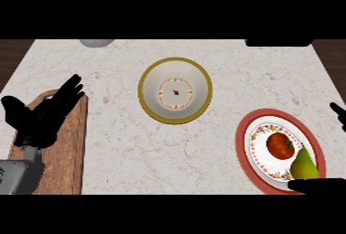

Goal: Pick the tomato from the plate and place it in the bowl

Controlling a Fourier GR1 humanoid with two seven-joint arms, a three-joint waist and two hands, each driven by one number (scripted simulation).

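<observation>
A red tomato [279, 144] lies on a red-rimmed patterned plate [244, 137] at the right of the counter, with a green pear [305, 165] beside it. The gold-rimmed bowl [152, 73] sits near the counter's middle and holds nothing. Only parts of my right hand [316, 185] show: a dark part at the plate's lower edge just below the pear, and a fingertip at the view's right edge. Spread that wide, it looks open and does not touch the tomato. My left hand [42, 114] rests open at the far left, fingers up.
A wooden cutting board [66, 155] lies under my left hand along the counter's left side. A grey round object [96, 42] and a black object [278, 42] sit at the far edge. Bare marble lies between bowl and plate.
</observation>
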